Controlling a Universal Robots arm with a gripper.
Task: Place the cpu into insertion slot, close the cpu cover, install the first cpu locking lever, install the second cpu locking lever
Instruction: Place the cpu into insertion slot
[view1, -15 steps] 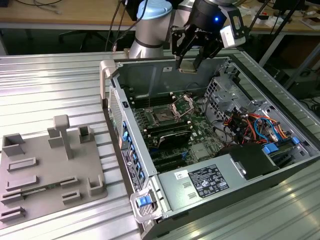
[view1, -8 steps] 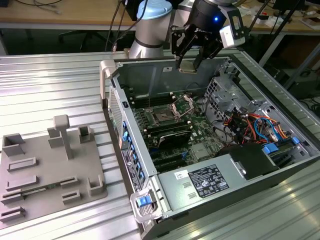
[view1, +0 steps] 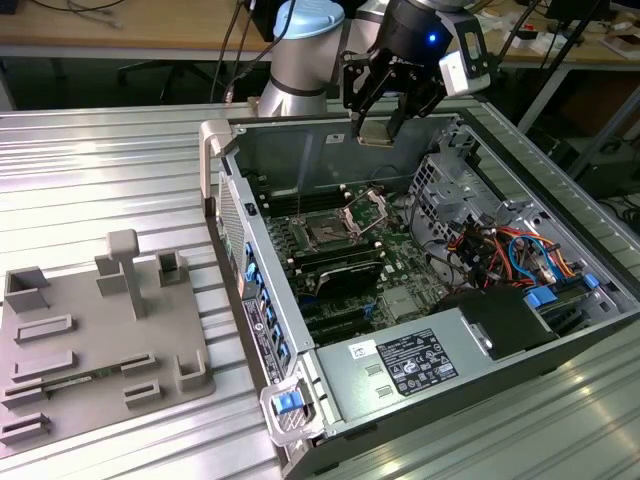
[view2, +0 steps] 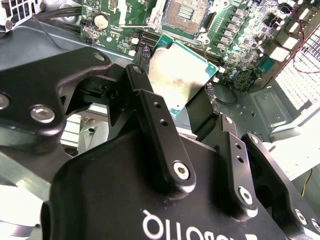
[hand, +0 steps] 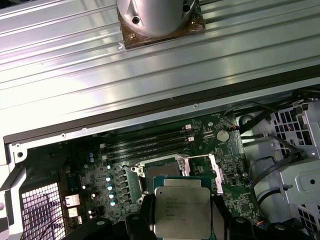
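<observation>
Here's the gripper (view1: 382, 122), hanging high over the insertion slot (view1: 326, 232). Its fingers (view2: 151, 107) are clamped on two opposite edges of the cpu (view2: 179, 75). That's an edge grip, most likely chosen so the chip's broad faces stay untouched and it can go down flat.

The cpu is in the air well above the slot, touching nothing but the fingers, and up near the rim of the open computer case (view1: 232, 150). In the first wrist view its grey metal top (hand: 181, 212) faces the camera and sits just in front of the slot (hand: 161, 170). I read that as the chip being lined up over its seat rather than parked off to one side.

Right beside the slot, the cpu cover (view1: 368, 208) stands tilted up on its hinge. That leaves the slot bare, with nothing seated in it, ready to take the chip.
</observation>
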